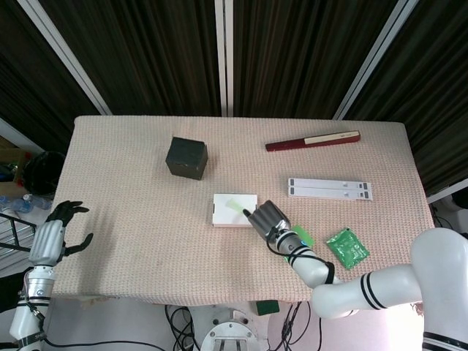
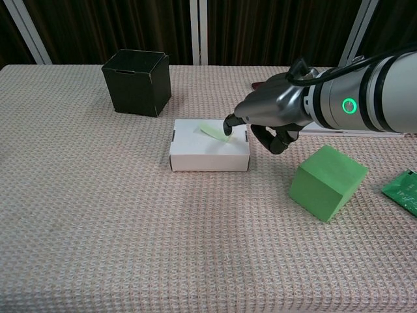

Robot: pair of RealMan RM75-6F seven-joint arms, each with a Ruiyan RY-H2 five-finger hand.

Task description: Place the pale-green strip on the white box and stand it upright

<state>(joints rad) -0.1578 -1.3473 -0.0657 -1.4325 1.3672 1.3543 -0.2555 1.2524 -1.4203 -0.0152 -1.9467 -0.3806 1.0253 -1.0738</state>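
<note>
The white box [image 1: 221, 215] [image 2: 208, 156] lies flat near the middle of the table. The pale-green strip [image 1: 234, 204] [image 2: 211, 130] lies slanted over its top, its left end on the lid and its right end down on it too. My right hand [image 1: 269, 219] [image 2: 272, 109] reaches in from the right and has one fingertip on that end, with the other fingers curled under. My left hand [image 1: 55, 232] hangs off the table's left edge, fingers spread, holding nothing; the chest view does not show it.
A black cube box [image 1: 187, 158] [image 2: 137, 81] stands at the back left. A green cube [image 2: 326, 182] sits just right of the white box under my right forearm. A green packet [image 1: 347, 247], white flat strips [image 1: 329, 189] and a red-and-beige stick [image 1: 313, 140] lie to the right.
</note>
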